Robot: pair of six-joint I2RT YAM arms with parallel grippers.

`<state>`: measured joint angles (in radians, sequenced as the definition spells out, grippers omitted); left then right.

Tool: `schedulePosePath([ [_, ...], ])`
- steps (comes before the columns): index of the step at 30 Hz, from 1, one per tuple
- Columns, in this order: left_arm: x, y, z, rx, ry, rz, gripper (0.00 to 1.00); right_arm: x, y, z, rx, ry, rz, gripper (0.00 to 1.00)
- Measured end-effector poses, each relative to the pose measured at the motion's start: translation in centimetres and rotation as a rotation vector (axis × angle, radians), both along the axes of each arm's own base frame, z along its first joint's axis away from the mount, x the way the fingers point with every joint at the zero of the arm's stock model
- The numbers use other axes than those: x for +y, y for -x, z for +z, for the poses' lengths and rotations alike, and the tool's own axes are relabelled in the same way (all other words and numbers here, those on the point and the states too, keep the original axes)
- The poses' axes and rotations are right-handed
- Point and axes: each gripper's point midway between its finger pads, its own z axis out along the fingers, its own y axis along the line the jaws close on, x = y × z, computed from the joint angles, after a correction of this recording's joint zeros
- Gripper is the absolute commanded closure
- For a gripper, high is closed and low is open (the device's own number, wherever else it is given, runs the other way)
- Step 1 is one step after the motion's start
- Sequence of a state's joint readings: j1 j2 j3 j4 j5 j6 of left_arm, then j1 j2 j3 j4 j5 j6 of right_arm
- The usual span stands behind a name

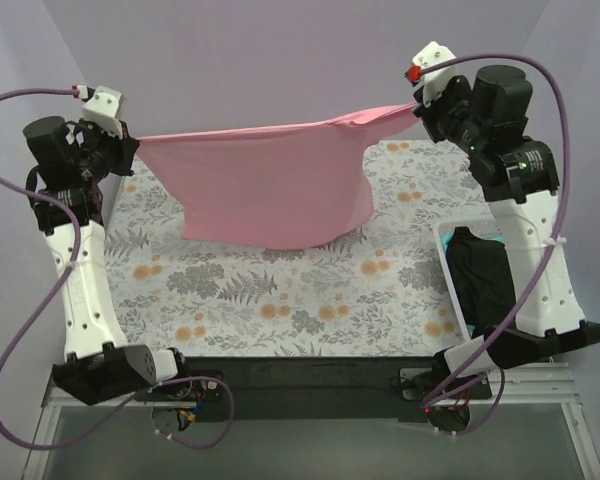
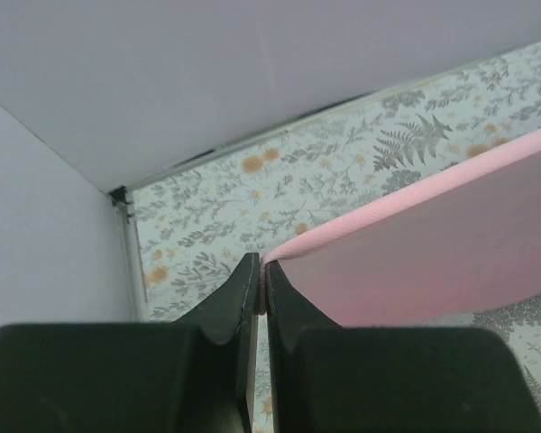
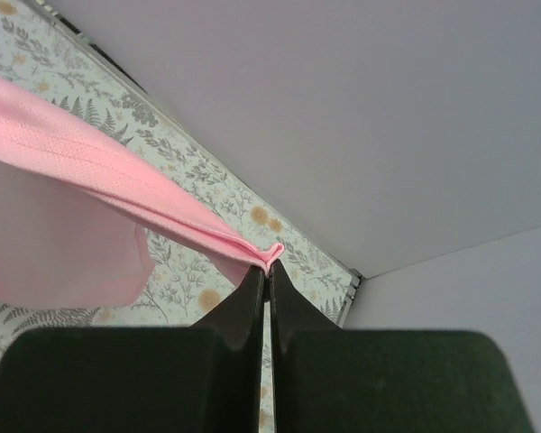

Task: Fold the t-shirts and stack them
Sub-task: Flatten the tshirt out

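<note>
A light pink t-shirt (image 1: 265, 185) hangs stretched in the air between both arms, above the floral sheet (image 1: 280, 290), its lower edge sagging toward the sheet. My left gripper (image 1: 130, 145) is shut on its left corner; in the left wrist view the pink t-shirt (image 2: 433, 253) runs off to the right from the left gripper (image 2: 262, 271). My right gripper (image 1: 417, 106) is shut on the right corner; in the right wrist view the pink t-shirt's hem (image 3: 117, 176) bunches at the right gripper (image 3: 269, 263). A black t-shirt (image 1: 480, 275) lies in the white basket (image 1: 445, 240) on the right.
Grey walls enclose the table at the back and sides. The basket stands at the right edge beside the right arm's base. The floral sheet (image 2: 343, 171) covers the tabletop up to the back wall.
</note>
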<state>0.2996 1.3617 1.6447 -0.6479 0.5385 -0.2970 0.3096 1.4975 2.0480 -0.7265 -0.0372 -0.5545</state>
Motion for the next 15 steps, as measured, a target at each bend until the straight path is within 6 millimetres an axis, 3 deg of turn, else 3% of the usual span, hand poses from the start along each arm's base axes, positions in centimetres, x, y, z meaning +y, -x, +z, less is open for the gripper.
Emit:
schedulePosePath([
  [5, -1.8, 7.4, 8.3, -0.282, -0.047, 0.046, 1.0, -2.3, 5.9, 6.0, -0.176, -0.062, -0.024, 0.99],
  [9, -2.6, 12.2, 13.6, -0.476, -0.09, 0.086, 1.0, -3.8, 10.6, 11.0, -0.339, -0.113, -0.024, 0.99],
  [12, -2.9, 14.2, 15.9, -0.559, -0.106, 0.106, 1.0, -4.5, 13.1, 13.7, -0.431, -0.137, -0.016, 0.99],
  [15, -2.6, 14.4, 17.6, -0.593, -0.112, 0.126, 1.0, -4.8, 14.5, 16.1, -0.508, -0.148, -0.004, 0.99],
])
